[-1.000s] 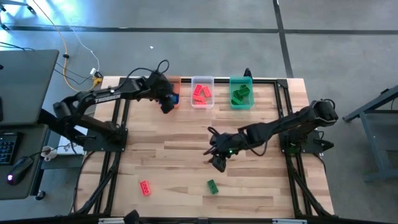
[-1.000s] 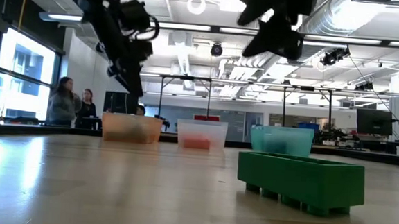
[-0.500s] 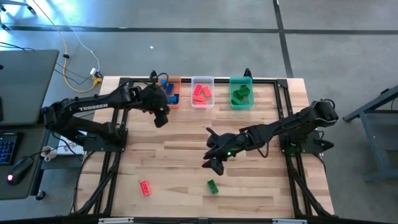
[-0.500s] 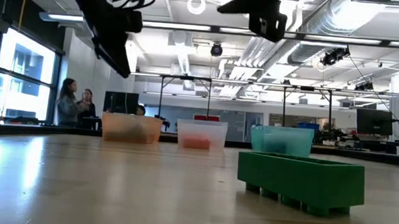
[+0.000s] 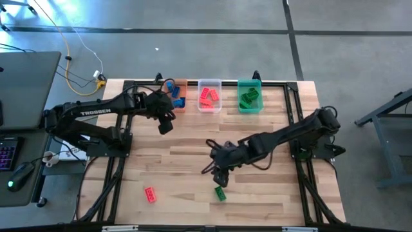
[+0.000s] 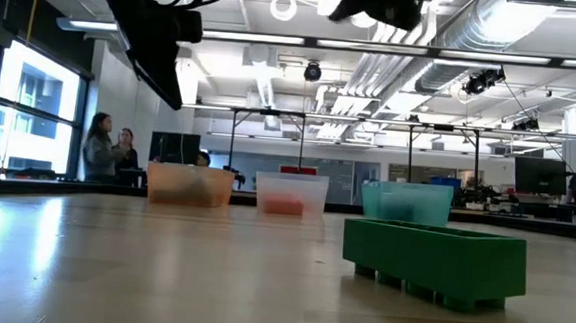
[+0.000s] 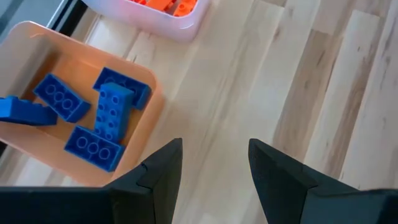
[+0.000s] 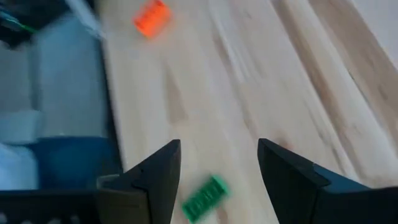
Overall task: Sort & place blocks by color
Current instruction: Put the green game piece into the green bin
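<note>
Right tool (image 5: 217, 173) open and empty, now nearer the green block (image 5: 220, 193), just at its 12 o'clock; left tool (image 5: 163, 124) open, empty, shifted.

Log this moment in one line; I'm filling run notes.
right pincer: open, above green block | left pincer: open, empty | red block: loose on table

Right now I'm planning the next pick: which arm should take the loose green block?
Right. The right gripper hovers open just beside the green block; the left gripper is far off near the orange bin.
</note>
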`<state>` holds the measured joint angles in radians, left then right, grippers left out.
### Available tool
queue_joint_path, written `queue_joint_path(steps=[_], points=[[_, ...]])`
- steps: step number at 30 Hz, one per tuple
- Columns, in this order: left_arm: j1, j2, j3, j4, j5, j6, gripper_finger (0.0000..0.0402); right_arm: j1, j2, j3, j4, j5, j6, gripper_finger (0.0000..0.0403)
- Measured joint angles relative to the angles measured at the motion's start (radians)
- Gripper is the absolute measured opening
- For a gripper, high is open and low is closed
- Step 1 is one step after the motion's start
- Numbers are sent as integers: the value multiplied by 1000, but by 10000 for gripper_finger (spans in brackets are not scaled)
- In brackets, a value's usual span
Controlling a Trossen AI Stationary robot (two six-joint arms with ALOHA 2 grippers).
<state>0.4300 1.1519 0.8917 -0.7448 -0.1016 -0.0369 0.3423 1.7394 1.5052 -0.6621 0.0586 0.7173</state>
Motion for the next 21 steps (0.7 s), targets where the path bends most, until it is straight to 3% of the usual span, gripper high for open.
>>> queue_joint_path(steps=[4, 11, 21], points=[[0, 0, 0, 1, -16, 6, 170, -2, 39, 25, -106, -52, 79, 200], [1, 0, 0, 3, -40, 30, 170, 6, 51, 0, -135, -148, 256, 200], [1, 0, 0, 5, -67, 33, 170, 24, 50, 0, -37, -237, 367, 200]])
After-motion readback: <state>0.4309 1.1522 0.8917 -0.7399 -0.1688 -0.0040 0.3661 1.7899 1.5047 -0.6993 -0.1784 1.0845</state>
